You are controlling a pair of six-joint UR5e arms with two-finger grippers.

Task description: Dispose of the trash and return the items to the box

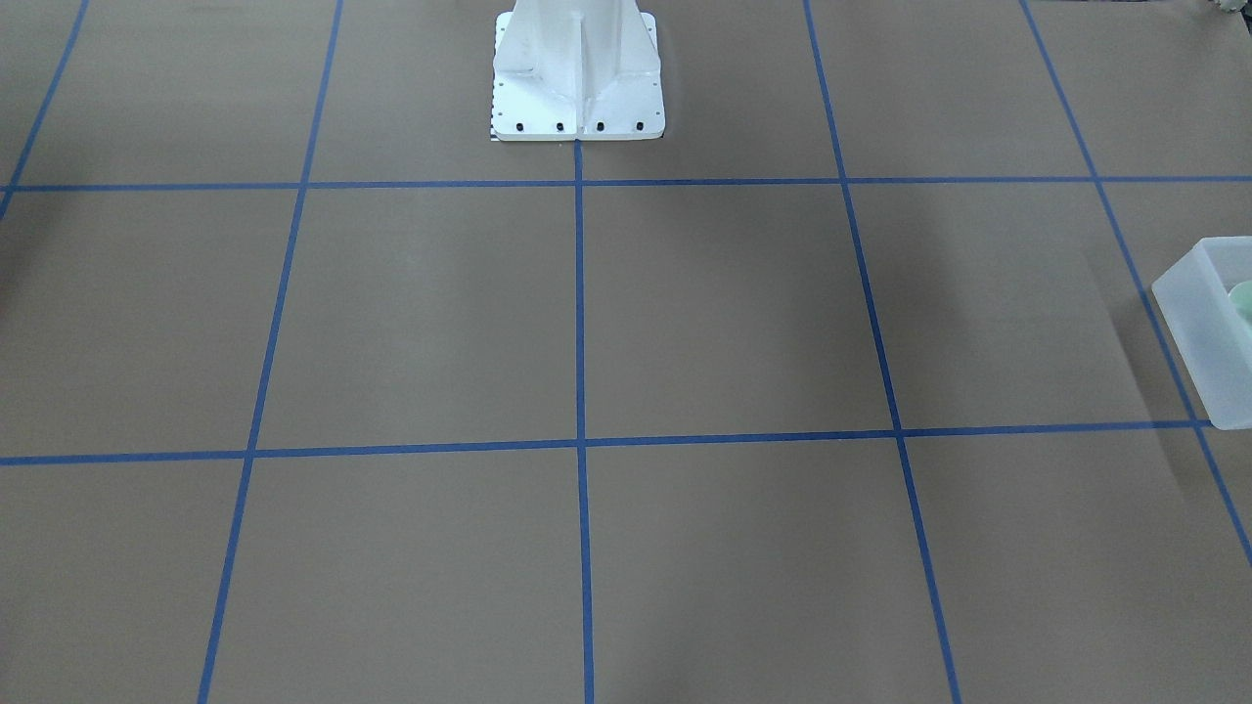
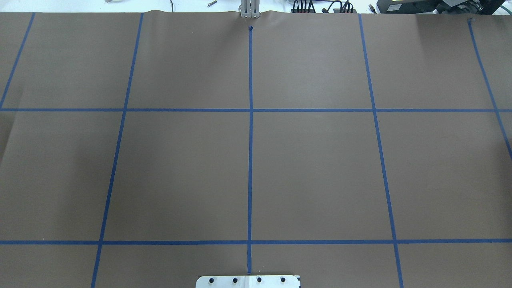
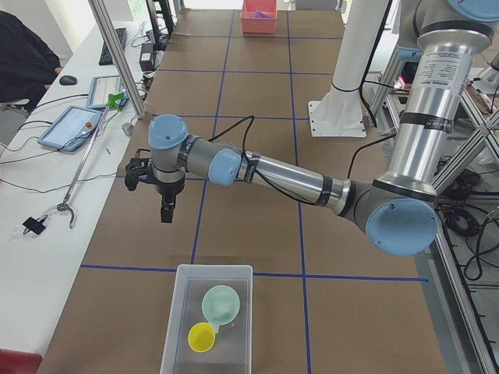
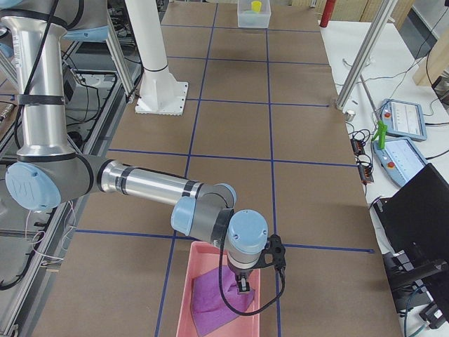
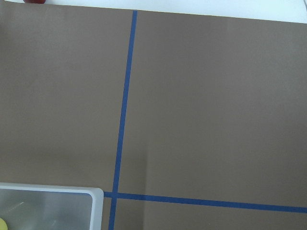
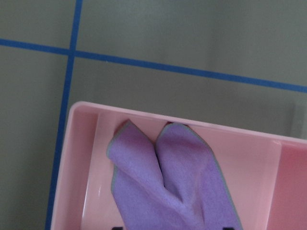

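Note:
The frosted-white box point(image 3: 181, 327) stands at the table's near end in the exterior left view. It holds the pale teal bowl point(image 3: 221, 304) and a small yellow cup point(image 3: 201, 336). The box also shows at the front-facing view's right edge point(image 1: 1198, 323) and in the left wrist view's corner point(image 5: 53, 208). My left gripper point(image 3: 166, 210) hangs above the bare table just beyond the box; I cannot tell if it is open or shut. My right gripper point(image 4: 243, 284) hangs over a pink bin point(image 4: 184, 295) holding a purple cloth point(image 4: 210, 302); I cannot tell its state.
The pink bin point(image 6: 81, 143) and the purple cloth point(image 6: 168, 177) fill much of the right wrist view. Brown paper with blue tape lines covers the table point(image 2: 312, 172). The white robot pedestal point(image 1: 577, 68) stands at mid table edge. Tablets and cables lie on the side bench point(image 3: 74, 128).

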